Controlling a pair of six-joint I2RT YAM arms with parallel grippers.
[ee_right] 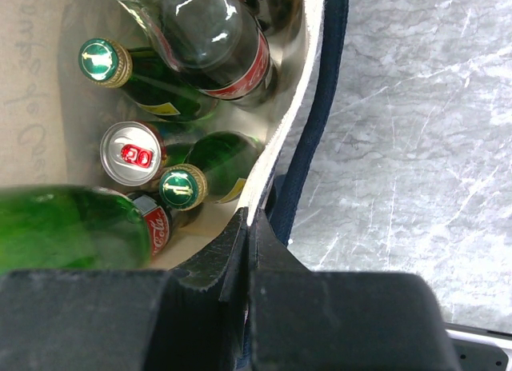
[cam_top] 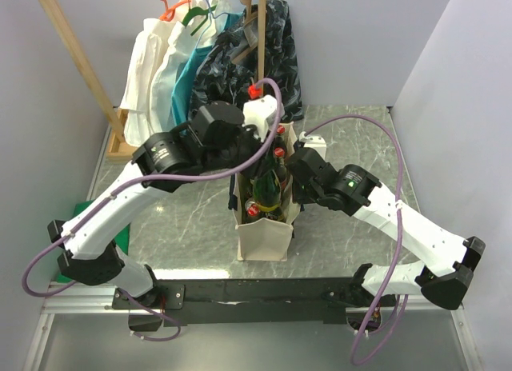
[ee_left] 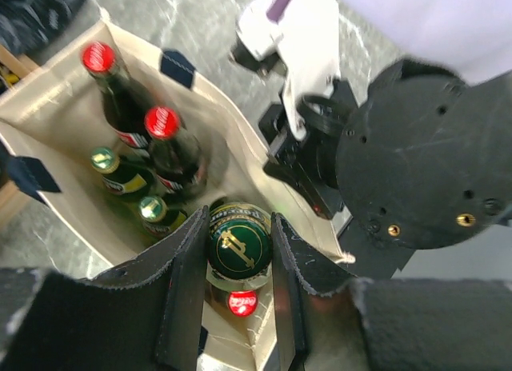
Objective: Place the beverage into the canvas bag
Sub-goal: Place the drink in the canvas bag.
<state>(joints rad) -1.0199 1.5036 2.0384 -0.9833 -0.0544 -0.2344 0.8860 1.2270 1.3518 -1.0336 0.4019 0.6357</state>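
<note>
Your green bottle is clamped at its top between the left gripper's fingers, hanging over the open mouth of the canvas bag, not yet set down. Look directly beneath it: a red cap shows just under the bottle. Go straight down and you risk landing glass on that cap, which could skid the bottle sideways in the fingers.

The bag is crowded too, with the other bottles and a can packed close, so there's little free floor to aim for, and a hard knock could chip glass.

Your right gripper is pinched tight on the bag's rim, holding that wall out. If the cloth slips free, the wall folds in across your path. And the bag stands tall and narrow on the table; I'd say a sideways shove could topple it.
</note>
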